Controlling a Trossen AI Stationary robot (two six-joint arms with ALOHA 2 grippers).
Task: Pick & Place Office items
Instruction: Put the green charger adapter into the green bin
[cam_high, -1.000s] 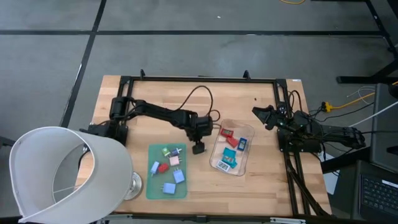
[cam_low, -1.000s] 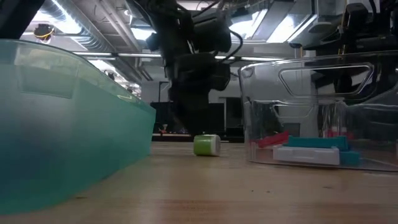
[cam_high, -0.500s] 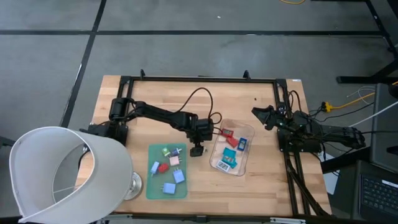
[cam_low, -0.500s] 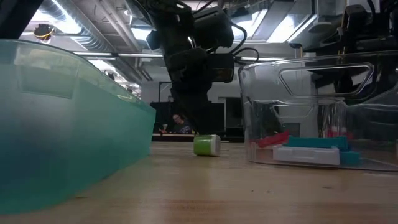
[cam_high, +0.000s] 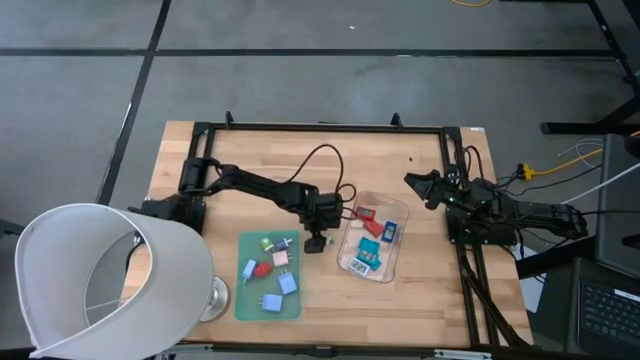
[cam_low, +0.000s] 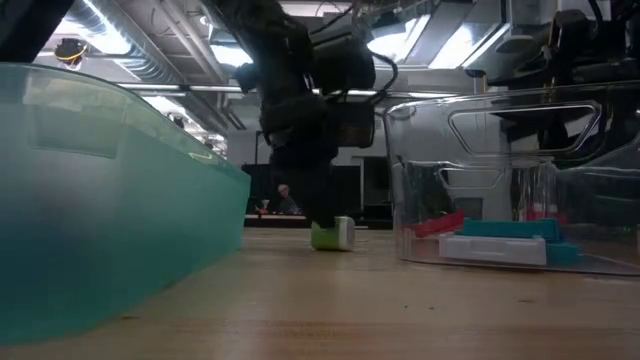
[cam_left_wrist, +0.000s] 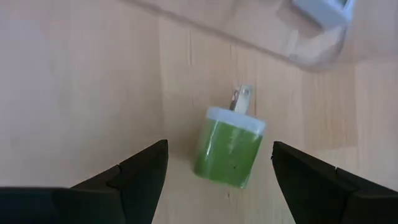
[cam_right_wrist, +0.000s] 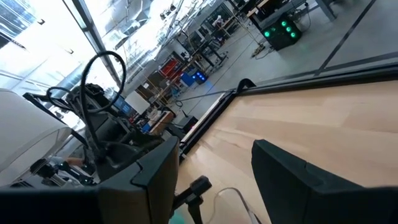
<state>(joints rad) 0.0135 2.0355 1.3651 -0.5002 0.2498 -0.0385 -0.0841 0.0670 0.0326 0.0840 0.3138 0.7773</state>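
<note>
A light green blocky piece with a white cap and metal prongs (cam_left_wrist: 233, 146) lies on its side on the bare wood between the green mat (cam_high: 252, 298) and the clear tray (cam_high: 398, 212). My left gripper (cam_left_wrist: 219, 152) is open and low over it, one finger on either side, with a gap to each. In the low view the piece (cam_low: 332, 233) lies just below the gripper (cam_low: 318, 205). Several small pieces (cam_high: 270, 270) lie on the mat, and several more (cam_high: 372, 240) in the tray. My right gripper (cam_high: 420, 185) waits open at the table's right edge.
A big white lampshade (cam_high: 95, 280) with its round base (cam_high: 215, 296) covers the table's near left corner. A black cable (cam_high: 325, 160) loops behind the left arm. A black frame (cam_high: 320, 127) runs along the far and side edges. Bare wood lies beyond the tray.
My left gripper has come down a little toward the light green piece, and has shifted slightly toward the mat. The piece has stayed where it lay.
</note>
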